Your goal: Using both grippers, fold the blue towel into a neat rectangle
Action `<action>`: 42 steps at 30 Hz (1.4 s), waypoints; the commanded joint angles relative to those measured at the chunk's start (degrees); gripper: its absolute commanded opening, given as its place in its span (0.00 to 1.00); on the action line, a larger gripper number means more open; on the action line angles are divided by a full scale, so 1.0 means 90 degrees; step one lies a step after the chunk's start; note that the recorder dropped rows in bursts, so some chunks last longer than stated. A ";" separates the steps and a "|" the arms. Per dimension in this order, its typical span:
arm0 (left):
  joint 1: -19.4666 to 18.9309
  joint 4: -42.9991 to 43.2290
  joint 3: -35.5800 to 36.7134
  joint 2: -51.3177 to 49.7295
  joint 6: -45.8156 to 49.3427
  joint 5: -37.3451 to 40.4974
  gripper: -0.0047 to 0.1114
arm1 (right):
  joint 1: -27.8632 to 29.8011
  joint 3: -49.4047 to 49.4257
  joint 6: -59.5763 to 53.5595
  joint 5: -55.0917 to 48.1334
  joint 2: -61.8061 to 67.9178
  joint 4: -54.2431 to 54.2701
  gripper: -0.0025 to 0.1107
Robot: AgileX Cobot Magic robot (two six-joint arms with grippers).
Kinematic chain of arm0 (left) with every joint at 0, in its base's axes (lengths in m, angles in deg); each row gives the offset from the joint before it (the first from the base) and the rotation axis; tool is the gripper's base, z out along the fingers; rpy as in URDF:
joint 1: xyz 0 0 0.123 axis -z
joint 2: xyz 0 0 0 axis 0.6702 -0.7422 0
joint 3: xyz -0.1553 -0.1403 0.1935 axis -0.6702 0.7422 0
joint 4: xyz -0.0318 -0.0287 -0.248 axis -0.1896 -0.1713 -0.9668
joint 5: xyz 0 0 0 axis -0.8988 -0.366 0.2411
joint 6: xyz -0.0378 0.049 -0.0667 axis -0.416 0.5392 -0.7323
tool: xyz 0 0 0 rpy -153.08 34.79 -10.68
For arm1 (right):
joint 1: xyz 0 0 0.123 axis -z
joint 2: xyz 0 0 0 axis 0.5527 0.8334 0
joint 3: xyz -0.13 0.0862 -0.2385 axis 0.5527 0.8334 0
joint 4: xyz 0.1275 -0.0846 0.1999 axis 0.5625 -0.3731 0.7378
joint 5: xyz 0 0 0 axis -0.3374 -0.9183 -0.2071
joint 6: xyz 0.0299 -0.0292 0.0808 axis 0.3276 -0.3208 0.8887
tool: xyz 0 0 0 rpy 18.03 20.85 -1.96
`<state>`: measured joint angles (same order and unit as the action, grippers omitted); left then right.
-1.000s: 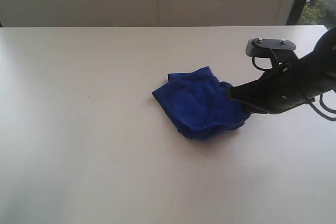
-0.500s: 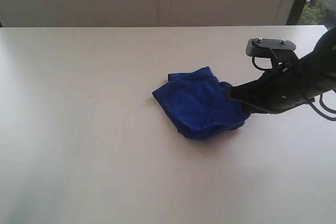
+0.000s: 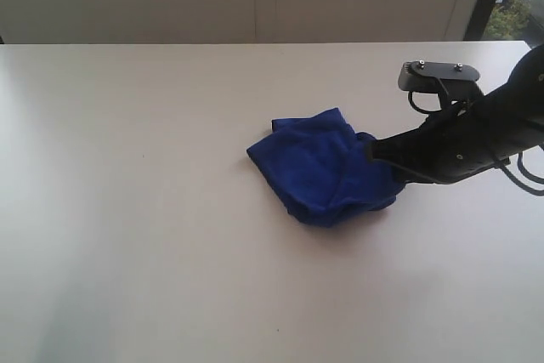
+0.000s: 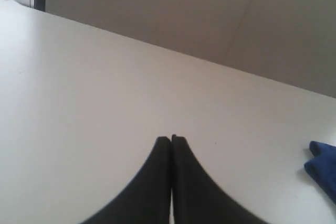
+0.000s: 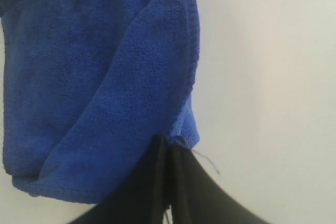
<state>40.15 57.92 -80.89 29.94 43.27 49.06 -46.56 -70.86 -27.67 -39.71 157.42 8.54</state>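
Exterior view: your blue towel (image 3: 323, 178) lies bunched in a rumpled heap on the counter (image 3: 127, 235), a bit toward 3 o'clock from the counter's middle. Its layers overlap and the edges are uneven, so it's no neat rectangle yet. At the heap's 3 o'clock side you've got the right hand (image 3: 375, 151) touching the cloth, w/ its black arm (image 3: 476, 129) running off toward 3 o'clock.

Right wrist view: that hand's fingers are pressed together w/ the tips right on the towel's hem, pinching it. A loose thread (image 5: 206, 160) sticks out just beside them, and a folded-over flap runs diagonally across the cloth.

Left wrist view: your left hand (image 4: 171, 139) has its fingers closed tight w/ nothing between them. It's over bare counter, well apart from the towel, and only a blue corner shows at the frame's edge.
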 commanded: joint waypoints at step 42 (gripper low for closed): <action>0.3722 -0.3188 -0.8729 -1.2625 0.3916 0.2294 0.23 | 0.0042 0.0025 0.0114 -0.0026 0.0433 -0.0019 0.02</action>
<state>73.38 29.76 -159.32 -83.20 78.10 69.30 -46.56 -70.86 -27.18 -39.82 161.36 8.54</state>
